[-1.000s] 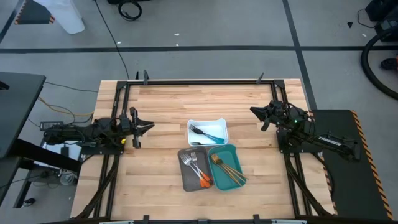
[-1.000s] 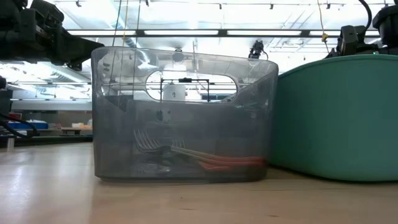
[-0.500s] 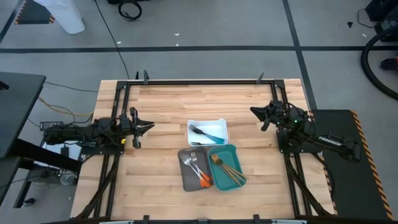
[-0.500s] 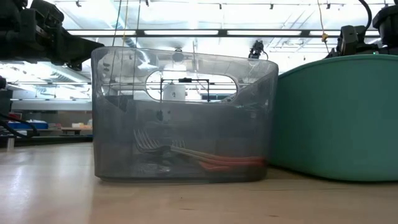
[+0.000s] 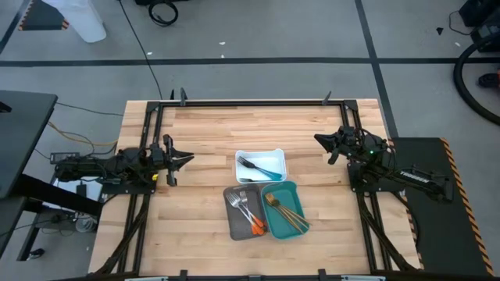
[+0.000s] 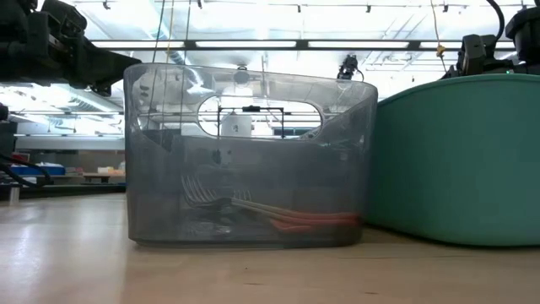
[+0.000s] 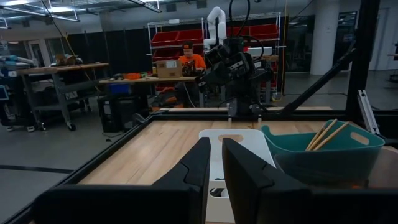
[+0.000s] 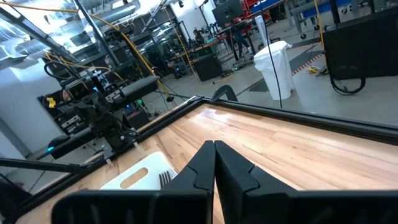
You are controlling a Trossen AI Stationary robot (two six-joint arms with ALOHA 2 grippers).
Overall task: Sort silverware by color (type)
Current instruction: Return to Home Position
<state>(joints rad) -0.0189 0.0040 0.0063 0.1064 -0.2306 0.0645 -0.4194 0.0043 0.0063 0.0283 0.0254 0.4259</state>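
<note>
The silverware lies in three trays near the table's middle. Blue-handled pieces lie in the white tray. Orange-handled forks lie in the grey tray, and their handles show through its wall in the low view. Gold pieces lie in the teal tray. My left gripper hovers at the table's left edge, level, a narrow gap between its fingers, nothing in it. My right gripper hovers at the right edge, shut and empty.
A black metal frame runs along the table's edges. Bare wood lies between each gripper and the trays and across the far half. In the left wrist view a person in orange sits at a bench beyond the table.
</note>
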